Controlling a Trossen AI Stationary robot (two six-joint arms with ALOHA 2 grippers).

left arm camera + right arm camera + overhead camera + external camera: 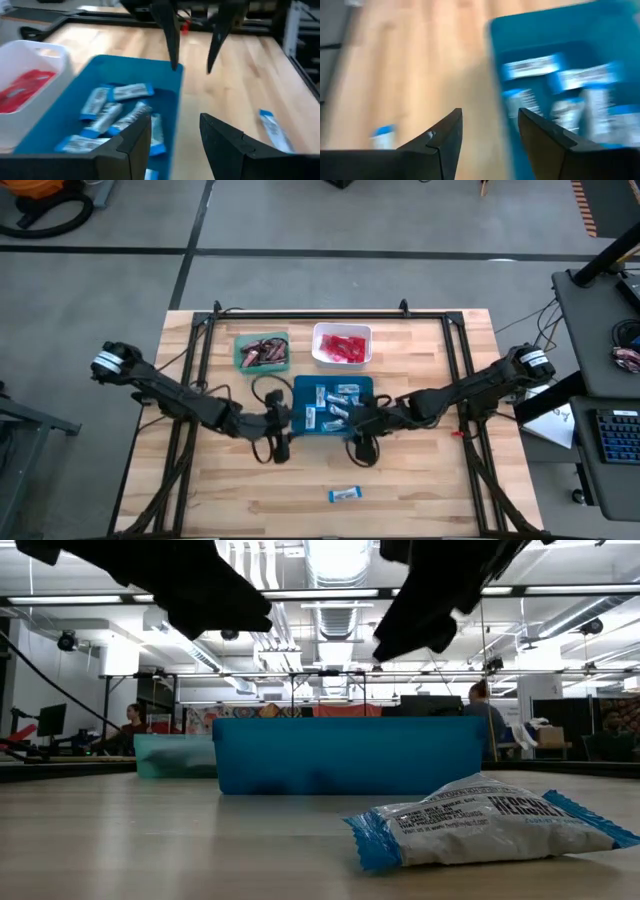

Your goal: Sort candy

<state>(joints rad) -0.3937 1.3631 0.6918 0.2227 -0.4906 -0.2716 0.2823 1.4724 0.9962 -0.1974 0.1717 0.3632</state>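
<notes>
Blue-and-white bars lie in the blue tray (pixel 332 405), red packets in the white tray (pixel 342 345), and dark brown bars in the green tray (pixel 262 352). One blue-and-white bar (pixel 344 495) lies flat on the wood, near the table's near edge; the low view shows it close up (pixel 490 820). My left gripper (pixel 285 430) hovers open and empty at the blue tray's near left corner. My right gripper (pixel 355 428) hangs open and empty at its near right corner. In the left wrist view the right gripper (pixel 192 55) points down past the blue tray's rim (pixel 175 67).
The three trays sit close together in the table's middle and far half. A black frame (pixel 310 313) runs along the far edge and down both sides. Bare wood stretches between the blue tray and the lone bar, and to either side of it.
</notes>
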